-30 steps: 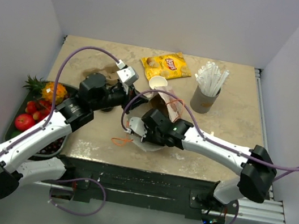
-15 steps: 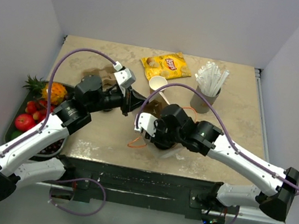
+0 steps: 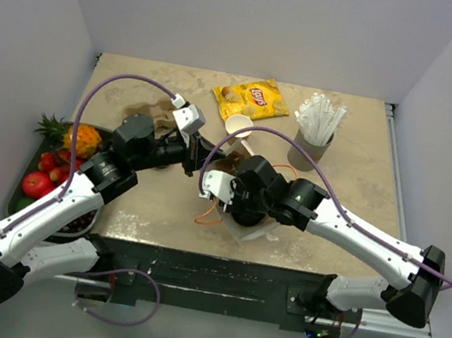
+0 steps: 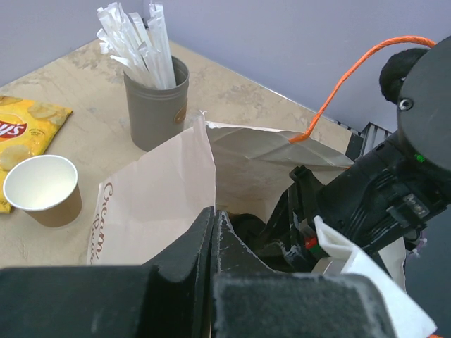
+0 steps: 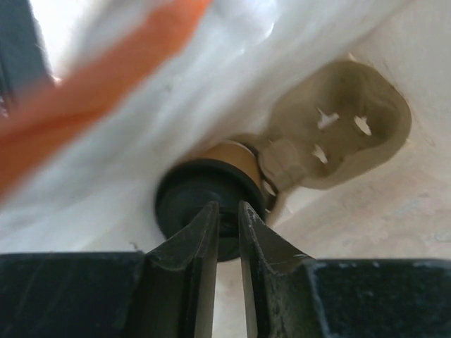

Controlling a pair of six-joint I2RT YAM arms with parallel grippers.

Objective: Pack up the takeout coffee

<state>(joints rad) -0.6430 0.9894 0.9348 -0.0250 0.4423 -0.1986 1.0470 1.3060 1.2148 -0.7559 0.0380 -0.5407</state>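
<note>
The takeout coffee (image 5: pixel 204 193), a tan cup under a black lid, sits inside the pale paper bag (image 4: pixel 158 193) with its lid towards the right wrist camera. It rests against the moulded-pulp carrier (image 5: pixel 338 120). My right gripper (image 5: pixel 227 205) reaches into the bag with its jaws a narrow gap apart. Its tips are just in front of the lid, and nothing shows pinched between them. My left gripper (image 4: pixel 213 211) is shut on the bag's upper edge and holds the mouth open. In the top view the right wrist (image 3: pixel 261 194) covers the bag's mouth.
An open, lidless tan cup (image 3: pixel 239 125) stands behind the bag. A grey cup of wrapped straws (image 3: pixel 309 148) is at the back right, a yellow crisp packet (image 3: pixel 251 97) at the back. A fruit tray (image 3: pixel 53 162) lies at the left edge. The bag's orange handle (image 3: pixel 205 215) trails forward.
The right gripper has risen, its jaws now slightly open and closing. The left gripper shifted slightly while still holding the bag's edge.
</note>
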